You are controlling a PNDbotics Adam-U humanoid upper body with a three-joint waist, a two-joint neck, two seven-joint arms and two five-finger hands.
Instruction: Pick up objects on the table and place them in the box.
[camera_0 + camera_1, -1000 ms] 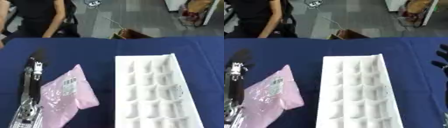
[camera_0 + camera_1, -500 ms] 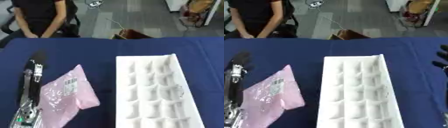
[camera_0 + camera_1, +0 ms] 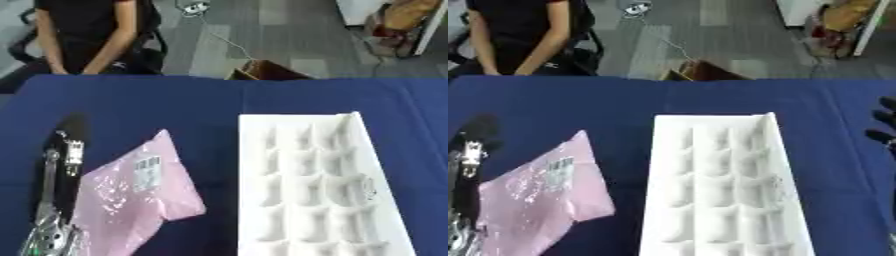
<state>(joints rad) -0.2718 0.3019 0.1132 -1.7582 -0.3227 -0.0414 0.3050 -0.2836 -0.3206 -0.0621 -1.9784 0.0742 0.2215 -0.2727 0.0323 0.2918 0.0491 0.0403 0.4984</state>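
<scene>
Clearly one pink bag is the only loose thing to pick up. It lies flat on the blue table near the left edge, toward the near left corner, a white label on its upper half.

Handling, as a guess: thin plastic film, light, limp, likely slick; it will sag and fold when lifted. Best taken by pinching a free edge or the upper corner, where it tapers to a point.

One white tray, the box here, sits just right of the bag, apart from it by a strip of bare cloth. It has many moulded pockets in rows; all visible ones look empty.

Left hand lies along the bag's left edge, fingers stretched straight toward the far side, holding nothing. Whether it touches the bag is unclear.

Right hand shows only as dark fingertips at the right edge; its opening cannot be told.
</scene>
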